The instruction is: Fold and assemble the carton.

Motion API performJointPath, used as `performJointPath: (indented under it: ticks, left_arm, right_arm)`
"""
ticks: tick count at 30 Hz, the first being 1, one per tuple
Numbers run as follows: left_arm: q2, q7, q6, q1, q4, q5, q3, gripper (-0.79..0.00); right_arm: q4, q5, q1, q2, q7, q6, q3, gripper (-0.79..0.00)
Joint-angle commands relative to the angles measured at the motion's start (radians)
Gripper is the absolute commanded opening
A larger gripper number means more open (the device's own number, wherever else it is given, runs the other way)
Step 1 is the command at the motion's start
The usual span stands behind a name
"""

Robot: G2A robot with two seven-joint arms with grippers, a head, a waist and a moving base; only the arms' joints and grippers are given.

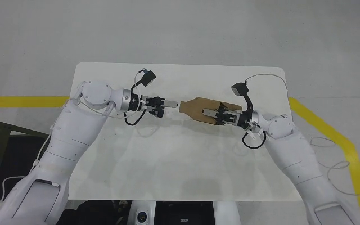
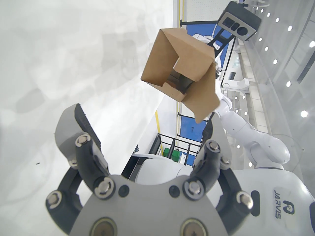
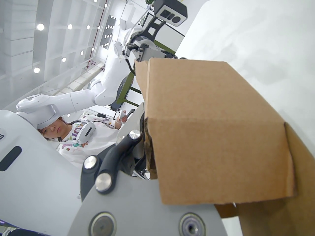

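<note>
Top view, quick count first: one carton (image 1: 203, 108), two grippers, one white table (image 1: 169, 169). The carton is up off the table around the middle, between the two arms and nearer the right one. The right gripper (image 1: 209, 115) has it clamped; one finger lies along the top panel, and in the left wrist view a dark finger shows down inside the box too, so it's pinching a wall. The left gripper (image 1: 173, 104) is just off the carton's narrow end, pointing straight at it. In the left wrist view its fingers (image 2: 85, 126) are spread wide apart and gripping nothing; the tip of the carton's long flap is right by one of them, and I can't tell if they actually touch. As for the carton itself, it's plain brown cardboard, popped up into a rectangular tube rather than lying flat. The end facing the left gripper is open; one long flap sticks out from that end, and a shorter flap with a notched edge is folded partway across the opening. In the right wrist view you get a broad side panel with a crisp crease running across it, and another flap bent off at the far edge.
</note>
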Motion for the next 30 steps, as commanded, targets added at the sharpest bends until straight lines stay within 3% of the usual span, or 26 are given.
performJointPath:
  ticks: [1,8,17,30]
  left_arm:
    - [0.005,-0.006,0.009,0.010,-0.026,0.006,-0.010,0.000]
    - [0.003,-0.015,0.030,0.006,-0.078,0.037,0.020,0.000]
    - [-0.006,0.007,0.053,-0.022,-0.006,0.032,0.042,0.000]
    - [-0.009,-0.005,0.046,-0.024,0.010,0.022,0.057,0.000]
  right_arm:
    - [-0.005,-0.022,-0.003,0.001,-0.015,0.007,0.003,-0.785]
    - [-0.031,-0.076,-0.008,-0.001,-0.056,0.027,0.000,-0.785]
    - [-0.063,-0.049,-0.015,0.001,-0.027,0.006,0.007,-0.785]
    - [-0.113,-0.007,-0.014,-0.005,-0.003,0.000,-0.013,-0.785]
